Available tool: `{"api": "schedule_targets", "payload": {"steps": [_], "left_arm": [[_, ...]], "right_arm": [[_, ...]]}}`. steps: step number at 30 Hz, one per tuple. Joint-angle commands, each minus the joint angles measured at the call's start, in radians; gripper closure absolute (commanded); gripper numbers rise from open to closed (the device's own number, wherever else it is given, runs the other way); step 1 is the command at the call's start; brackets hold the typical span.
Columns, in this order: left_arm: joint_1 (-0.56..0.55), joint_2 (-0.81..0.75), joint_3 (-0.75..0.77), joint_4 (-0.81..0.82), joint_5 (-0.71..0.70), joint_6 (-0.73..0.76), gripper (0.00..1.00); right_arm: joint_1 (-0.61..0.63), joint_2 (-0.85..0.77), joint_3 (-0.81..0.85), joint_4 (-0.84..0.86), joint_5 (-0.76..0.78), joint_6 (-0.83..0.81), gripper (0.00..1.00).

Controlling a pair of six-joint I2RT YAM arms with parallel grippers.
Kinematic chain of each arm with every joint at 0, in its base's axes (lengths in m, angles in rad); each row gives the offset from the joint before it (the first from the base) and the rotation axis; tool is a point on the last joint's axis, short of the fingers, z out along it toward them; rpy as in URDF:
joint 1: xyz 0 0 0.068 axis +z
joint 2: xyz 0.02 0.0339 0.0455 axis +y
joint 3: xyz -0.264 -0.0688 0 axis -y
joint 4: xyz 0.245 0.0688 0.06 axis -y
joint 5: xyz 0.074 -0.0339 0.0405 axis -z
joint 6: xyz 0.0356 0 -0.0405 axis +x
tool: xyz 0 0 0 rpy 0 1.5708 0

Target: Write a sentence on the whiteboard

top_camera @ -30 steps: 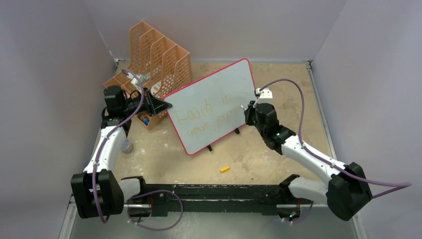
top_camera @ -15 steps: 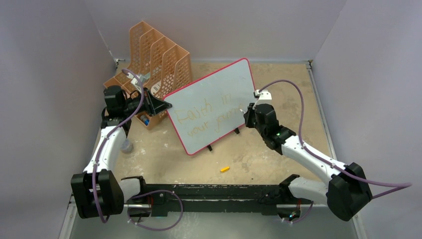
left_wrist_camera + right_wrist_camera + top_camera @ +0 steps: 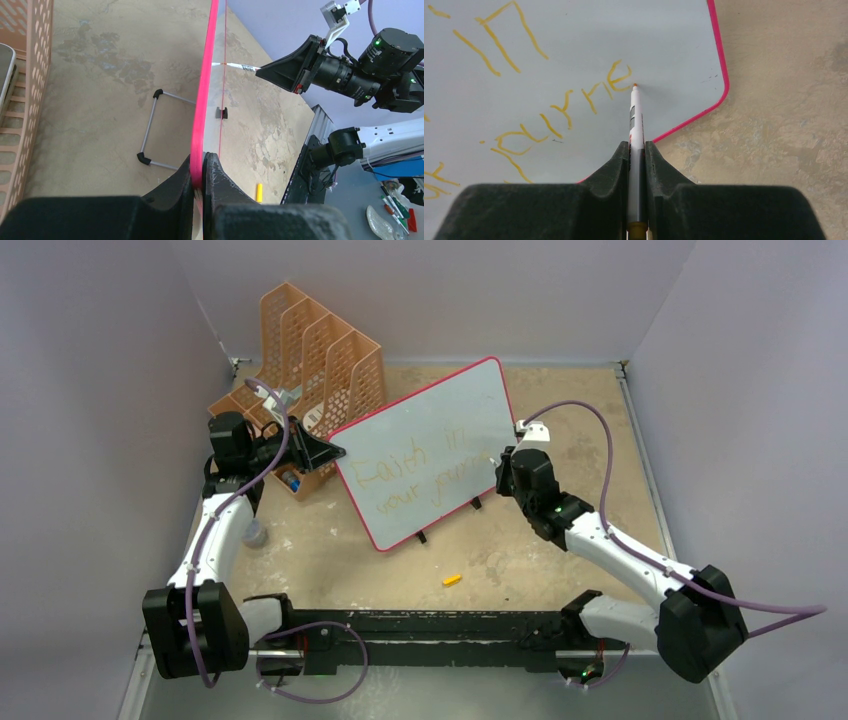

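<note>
Right end effector (image 3: 637, 150), clamped on the marker (image 3: 636, 112), has edged right to finish the "e" of the sentence (image 3: 395, 465) mid-frame, "y" likely next; left end effector (image 3: 201, 172) pinches the whiteboard (image 3: 450, 405) edge

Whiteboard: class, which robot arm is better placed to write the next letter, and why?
Right. The right gripper is shut on the marker, whose tip sits at the end of the sentence; the left gripper is shut on the whiteboard, holding its edge.
</note>
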Motion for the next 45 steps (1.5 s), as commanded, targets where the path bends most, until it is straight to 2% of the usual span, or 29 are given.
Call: {"api": "schedule_targets", "payload": {"steps": [1, 11, 45], "left_arm": [[0.02, -0.019, 0.031, 0.057, -0.058, 0.097, 1.0], [0.019, -0.019, 0.031, 0.056, -0.06, 0.097, 1.0], [0.019, -0.014, 0.034, 0.058, -0.052, 0.097, 1.0]], "right_arm": [[-0.004, 0.0, 0.017, 0.037, 0.035, 0.0, 1.0], [-0.006, -0.072, 0.007, 0.047, 0.033, -0.008, 1.0], [-0.038, 0.039, 0.039, 0.129, -0.046, -0.042, 1.0]]}}
